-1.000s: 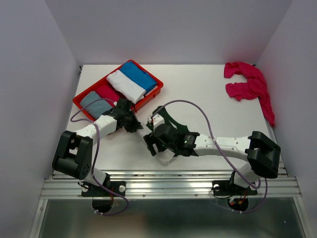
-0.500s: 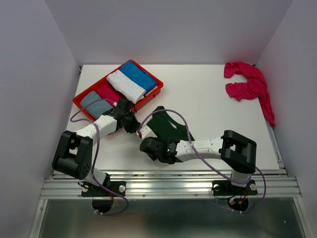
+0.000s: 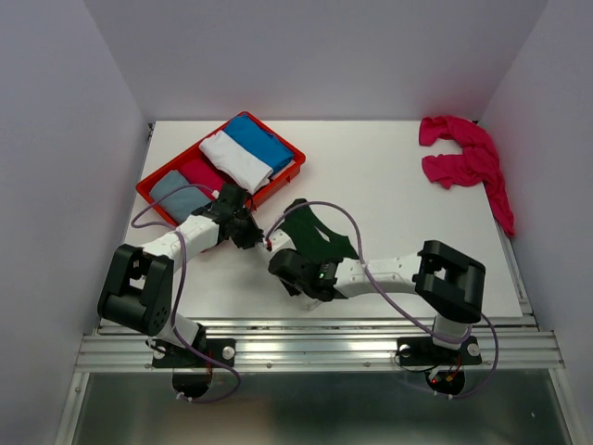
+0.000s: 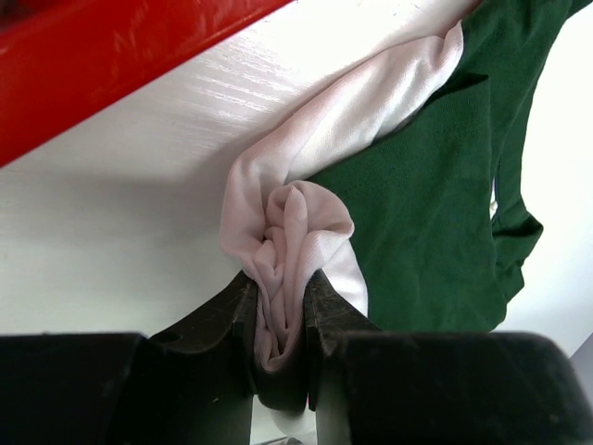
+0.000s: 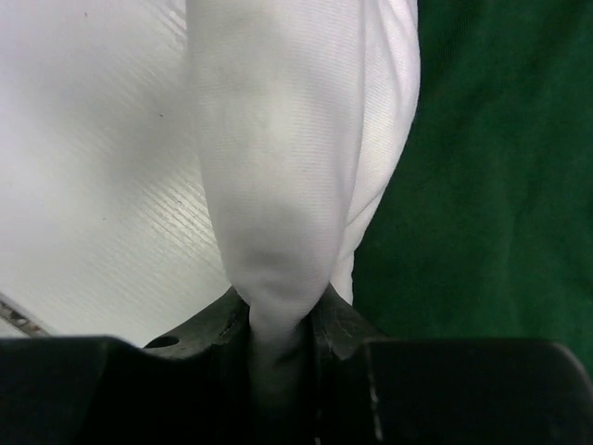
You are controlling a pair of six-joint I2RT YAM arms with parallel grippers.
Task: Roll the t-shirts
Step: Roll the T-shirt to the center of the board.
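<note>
The white t-shirt with dark green sleeves (image 3: 320, 239) lies bunched on the table between both arms, mostly its green part showing from above. My left gripper (image 3: 250, 232) is shut on a gathered white fold (image 4: 287, 232) of it, with green cloth (image 4: 426, 213) to the right. My right gripper (image 3: 283, 269) is shut on another white fold (image 5: 278, 185) of the same t-shirt, beside green fabric (image 5: 491, 185). A magenta-pink t-shirt (image 3: 468, 159) lies crumpled at the back right, far from both grippers.
A red tray (image 3: 153, 197) sits at the back left holding folded blue, white, pink and grey cloths; its red wall (image 4: 111, 56) is close to my left gripper. White walls enclose the table (image 3: 398, 185) on three sides.
My right gripper has closed on a white fold of the t-shirt, and the right arm has lowered toward the table. The left gripper has kept its hold in place.
</note>
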